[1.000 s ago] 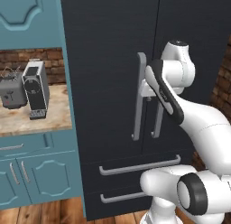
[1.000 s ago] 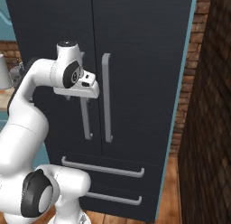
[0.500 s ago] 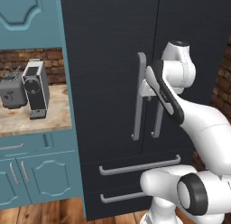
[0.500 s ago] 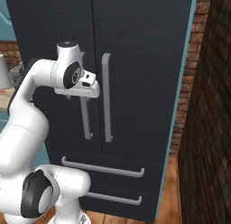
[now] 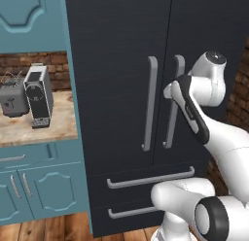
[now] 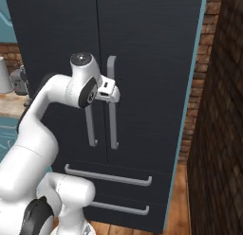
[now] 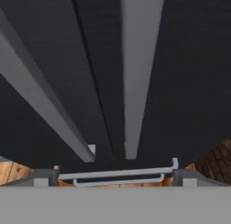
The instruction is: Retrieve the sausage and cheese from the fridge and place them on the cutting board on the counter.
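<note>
From the left base view, my pincer (image 5: 171, 89) sits at the right door handle (image 5: 171, 109) of the closed fridge (image 5: 121, 50); the counter (image 5: 34, 130) lies far left. From the right, my pincer (image 6: 113, 93) meets that handle (image 6: 112, 106). Hand view: jaws spread wide, empty, both handles ahead.

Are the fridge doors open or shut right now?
Shut. Both fridge doors lie flush, only a thin seam between the two handles, and no shelves show.
</note>
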